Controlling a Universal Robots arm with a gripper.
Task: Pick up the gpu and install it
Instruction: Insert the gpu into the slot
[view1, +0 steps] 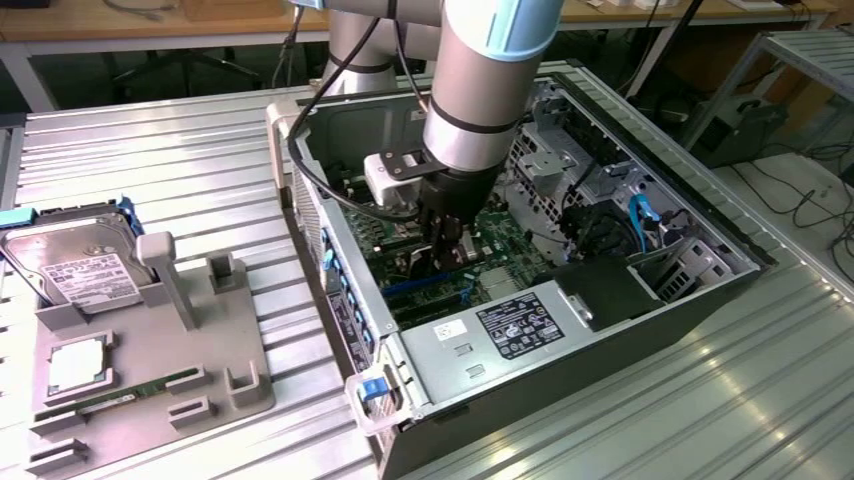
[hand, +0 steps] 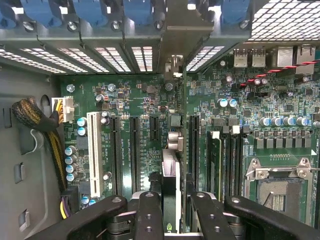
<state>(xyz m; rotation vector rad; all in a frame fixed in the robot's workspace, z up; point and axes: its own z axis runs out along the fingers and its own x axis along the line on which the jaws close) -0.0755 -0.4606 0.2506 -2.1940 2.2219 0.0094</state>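
The gpu (hand: 171, 175) appears edge-on as a thin strip between my fingers (hand: 149, 215), standing upright over the green motherboard (hand: 145, 100). Its silver end bracket (hand: 174, 35) reaches the row of perforated slot covers at the case's rear wall. The card lines up between the long black expansion slots (hand: 135, 150) and the memory slots (hand: 216, 165); whether it is seated I cannot tell. In the exterior view my gripper (view1: 447, 248) is low inside the open computer case (view1: 334, 120), shut on the dark card just above the board.
The empty processor socket (hand: 280, 192) and a cable bundle (hand: 35, 117) flank the slots. The power supply (view1: 523, 325) and drive cages (view1: 561, 150) crowd the case. On the grey fixture (view1: 214, 360) outside lie a hard drive (view1: 80, 270), a processor (view1: 80, 362) and a green memory stick (view1: 120, 395).
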